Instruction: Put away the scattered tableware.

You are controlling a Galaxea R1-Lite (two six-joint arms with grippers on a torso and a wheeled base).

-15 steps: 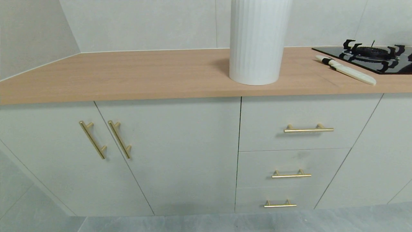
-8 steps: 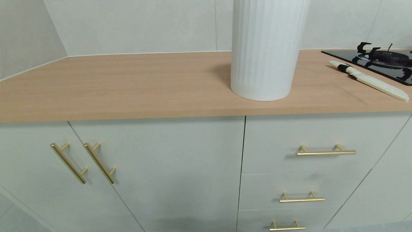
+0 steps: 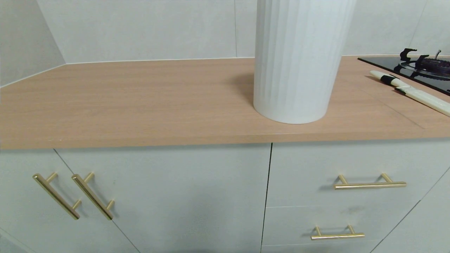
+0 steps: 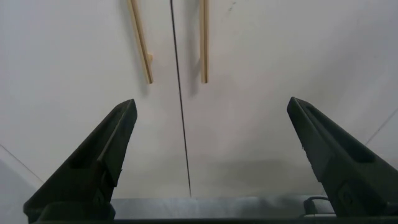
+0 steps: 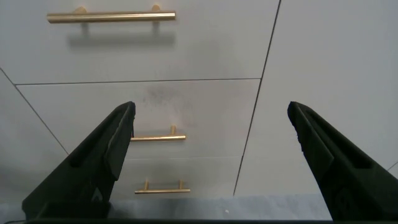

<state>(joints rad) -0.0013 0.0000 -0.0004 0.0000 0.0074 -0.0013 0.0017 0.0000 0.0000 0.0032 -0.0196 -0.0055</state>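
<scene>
A cream-bladed knife [image 3: 411,92] with a black band on its handle lies on the wooden countertop [image 3: 140,102] at the far right, beside the black hob [image 3: 418,68]. A tall white ribbed container [image 3: 299,59] stands on the counter near its front edge. My left gripper [image 4: 211,109] is open, facing the double cupboard doors and their two gold handles [image 4: 140,40]. My right gripper [image 5: 211,112] is open, facing the drawer fronts with gold handles [image 5: 112,17]. Nothing is between either pair of fingers.
Below the counter are two cupboard doors with slanted gold handles [image 3: 56,196] on the left and a stack of drawers [image 3: 369,184] on the right. Grey tiled walls close the counter at the back and left. The counter's left half is bare wood.
The head camera has come closer to the counter and shifted: counter, container and handles sit lower and larger in the picture, and the knife and hob slide toward the right edge.
</scene>
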